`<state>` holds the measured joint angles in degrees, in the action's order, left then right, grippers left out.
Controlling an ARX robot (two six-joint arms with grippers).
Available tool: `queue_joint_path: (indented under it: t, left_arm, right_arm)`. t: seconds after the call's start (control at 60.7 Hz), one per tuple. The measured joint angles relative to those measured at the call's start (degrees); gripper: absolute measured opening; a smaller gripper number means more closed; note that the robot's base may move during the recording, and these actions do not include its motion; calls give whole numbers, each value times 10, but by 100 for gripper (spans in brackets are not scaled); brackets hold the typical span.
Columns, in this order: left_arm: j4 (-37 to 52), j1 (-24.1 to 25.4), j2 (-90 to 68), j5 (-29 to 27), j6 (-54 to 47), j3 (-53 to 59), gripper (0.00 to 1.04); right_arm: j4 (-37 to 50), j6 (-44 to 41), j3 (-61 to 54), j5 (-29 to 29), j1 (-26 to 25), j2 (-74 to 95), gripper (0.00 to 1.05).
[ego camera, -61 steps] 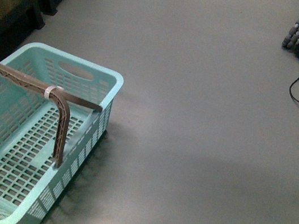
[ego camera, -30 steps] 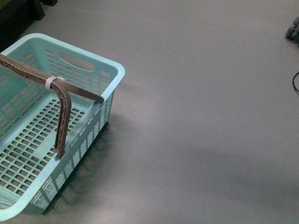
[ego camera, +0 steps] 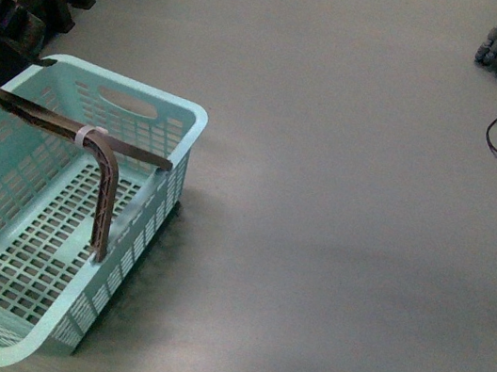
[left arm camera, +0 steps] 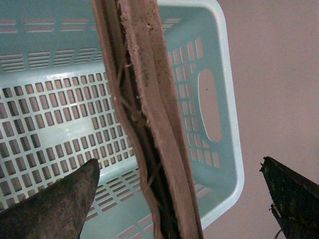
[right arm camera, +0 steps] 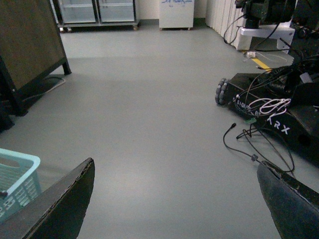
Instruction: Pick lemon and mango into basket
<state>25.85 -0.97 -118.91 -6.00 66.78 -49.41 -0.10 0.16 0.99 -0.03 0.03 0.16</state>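
- Left gripper point(left arm camera: 179, 164): stood spread astride the brown handles point(left arm camera: 149, 99) of the basket point(left arm camera: 232, 144), pinched nothing.
- Right gripper point(right arm camera: 175, 166): hung spread above bare floor point(right arm camera: 149, 99), held nothing.
- Basket: sat on the floor, empty where visible.
- Found no lemon or mango in any view; judged both picks undone.

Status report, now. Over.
Left gripper open, astride the handles. Right gripper open, empty. Basket without fruit where visible; lemon not in view. Handles raised over basket mouth.

Pale teal slotted basket point(ego camera: 156, 137), upright on grey floor point(ego camera: 338, 220), brown handle point(ego camera: 104, 205) raised
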Motion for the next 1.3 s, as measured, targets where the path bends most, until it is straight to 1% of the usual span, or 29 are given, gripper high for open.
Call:
queue_joint_path:
  t: [0.099,0.198,0.346,0.379,0.445,0.527,0.56,0.609,0.675,0.757,0.84,0.971,1.12,1.301]
  left_arm:
    - [0,0,-27,1,0,-27,97]
    - [0,-2,-42,1,1,-43,81]
    - [-11,-4,-50,-12,9,-54,56]
    - [-11,-4,-50,-12,10,-54,53]
    - [-14,-5,-50,-14,18,-55,42]
    - [-36,-5,-50,-34,21,-56,28]
    - [-43,-5,-49,-40,21,-56,24]
    - [-58,-5,-44,-52,32,-56,16]
    - [-67,-6,-31,-50,50,-52,9]
    - [-75,-9,14,-52,59,-28,7]
    - [-120,-12,102,-63,69,9,6]
    - [-170,-15,195,-67,83,44,6]
    - [-224,-17,328,-55,111,75,6]
    - [-309,-17,498,-41,144,79,6]
  right_arm:
    - [0,0,0,0,0,0,96]
    - [0,0,0,0,0,0,96]
    - [0,0,0,0,0,0,96]
    - [0,0,0,0,0,0,96]
    - [0,0,0,0,0,0,96]
    - [0,0,0,0,0,0,96]
    - [0,0,0,0,0,0,96]
    - [0,0,0,0,0,0,96]
    - [0,0,0,0,0,0,96]
    - [0,0,0,0,0,0,96]
    - [0,0,0,0,0,0,96]
    - [0,0,0,0,0,0,96]
    - [0,0,0,0,0,0,96]
    - [0,0,0,0,0,0,96]
